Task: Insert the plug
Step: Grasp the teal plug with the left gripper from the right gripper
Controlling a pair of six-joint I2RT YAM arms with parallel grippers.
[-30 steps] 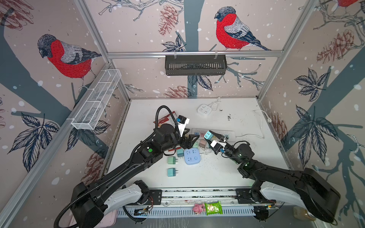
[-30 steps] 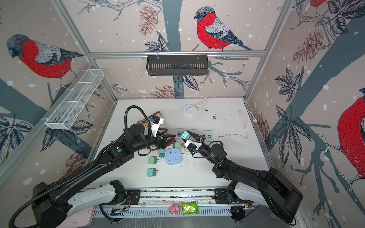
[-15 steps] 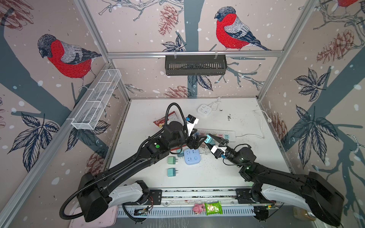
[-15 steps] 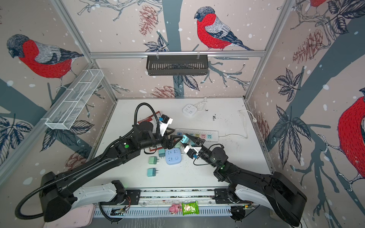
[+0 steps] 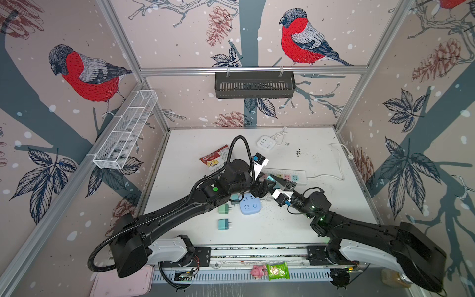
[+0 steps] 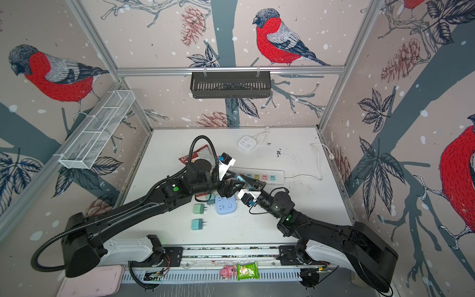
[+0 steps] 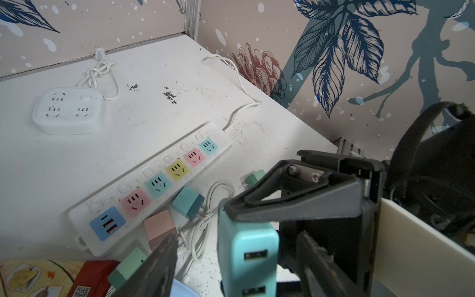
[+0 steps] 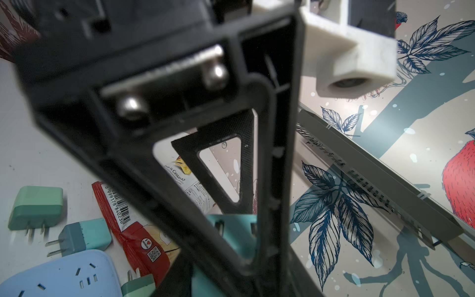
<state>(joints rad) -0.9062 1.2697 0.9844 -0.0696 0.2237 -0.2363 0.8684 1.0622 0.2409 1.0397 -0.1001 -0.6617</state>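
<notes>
My right gripper (image 5: 274, 179) is clamped on the teal plastic charger plug (image 7: 247, 248) with two USB ports, holding it off the table near the middle of the cell. In the left wrist view one of its black fingers (image 7: 308, 209) presses on the plug's upper end. My left gripper (image 5: 262, 187) has its jaws apart, one to each side of the plug. There is a clear gap on at least one side, so I read it as open and carrying nothing. The target, the long white power strip with coloured sockets (image 7: 222, 141), lies flat on the white tabletop (image 5: 257, 231), just on the far side of the plug and below it. Its long axis runs left to right, and its cable leaves at the right end. In both top views the plug sits over the strip's left part, with the yellow, pink and blue sockets free to its right. The USB face points back at the left wrist camera, so I judge the prongs face the far side, though I cannot see them clearly. The right arm has the plug, so the next move is a handover: the left gripper closes on the plug, then the right one lets go. Loose green plugs (image 5: 224, 209) and a pale blue square socket block (image 5: 249, 204) lie on the near side.
</notes>
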